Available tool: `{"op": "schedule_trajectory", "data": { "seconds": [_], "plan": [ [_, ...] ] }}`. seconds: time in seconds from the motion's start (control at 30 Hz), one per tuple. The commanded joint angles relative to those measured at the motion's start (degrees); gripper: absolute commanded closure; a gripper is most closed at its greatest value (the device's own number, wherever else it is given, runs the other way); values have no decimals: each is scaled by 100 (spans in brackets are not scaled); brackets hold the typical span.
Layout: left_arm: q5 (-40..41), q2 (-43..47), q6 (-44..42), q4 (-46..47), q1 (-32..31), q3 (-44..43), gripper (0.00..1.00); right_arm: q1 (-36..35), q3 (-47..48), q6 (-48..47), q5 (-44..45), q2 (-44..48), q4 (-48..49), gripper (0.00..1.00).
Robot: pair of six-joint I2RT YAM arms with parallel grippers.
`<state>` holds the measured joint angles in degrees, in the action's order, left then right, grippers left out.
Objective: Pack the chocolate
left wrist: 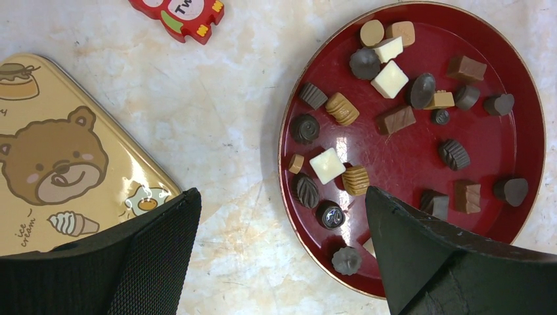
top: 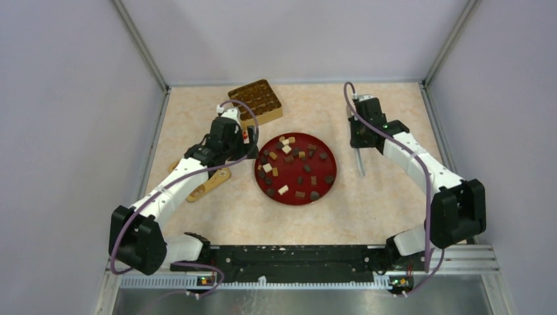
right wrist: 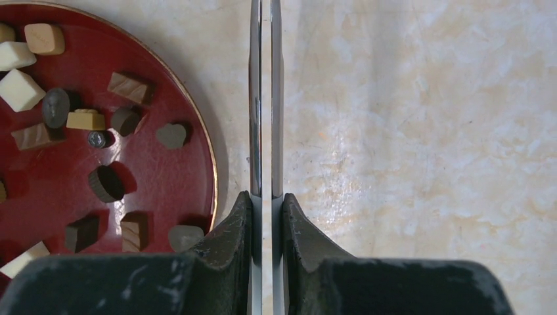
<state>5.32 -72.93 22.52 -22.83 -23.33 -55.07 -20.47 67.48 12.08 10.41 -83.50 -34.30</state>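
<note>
Reaching forward from the near edge of the marble-patterned table (top: 368,210), both arms flank a round red plate (top: 333,167).

Left side: bear-printed tan lid (left wrist: 59,151) lies flat on the table, partly under the left arm in the top view. Left gripper (left wrist: 280,203) hangs over the plate's left rim, fingers (left wrist: 157,243) spread wide with nothing between them. One finger sits above the lid's corner, the other above the plate's near part.

Centre: the chocolate (left wrist: 389,79) is all on the plate, loosely scattered. It is a mix of dark brown lumps, tan pieces and cream-white cubes.

Right side: right gripper (right wrist: 266,203) is clamped on metal tweezers (right wrist: 255,98), which hang over bare table just beside the plate's right rim. The blades run nearly parallel with a thin gap. Their tips leave the wrist view, so I cannot tell if they meet.

Farther back: a red-and-white wrapped item (left wrist: 180,13) lies on the table beyond the lid. Farthest is a gold compartmented tray (top: 257,100), just beyond the plate's far-left rim. Its contents cannot be made out.
</note>
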Motion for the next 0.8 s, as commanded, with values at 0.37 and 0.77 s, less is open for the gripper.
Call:
{"op": "schedule_trajectory", "data": {
  "seconds": [0.37,0.77],
  "plan": [
    [105,184,-59,47,26,-64,1,165,-1059,314,1169,-1014,3021,92],
    [153,167,-43,-17,22,-92,1,188,-1125,743,1004,-1516,3088,66]
  ]
}}
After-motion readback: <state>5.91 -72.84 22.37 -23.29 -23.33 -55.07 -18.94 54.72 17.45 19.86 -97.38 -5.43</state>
